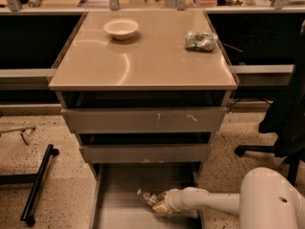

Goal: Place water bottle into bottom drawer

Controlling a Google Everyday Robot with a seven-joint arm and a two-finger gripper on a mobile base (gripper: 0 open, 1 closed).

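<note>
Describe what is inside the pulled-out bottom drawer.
Inside the bottom drawer is the water bottle, with the hand at its near end. The hand covers part of the bottle, and the drawer's front is out of frame.

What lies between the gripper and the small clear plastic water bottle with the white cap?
Nothing shows between them in the camera view: the gripper sits right at the water bottle, both inside the grey metal bottom drawer.
</note>
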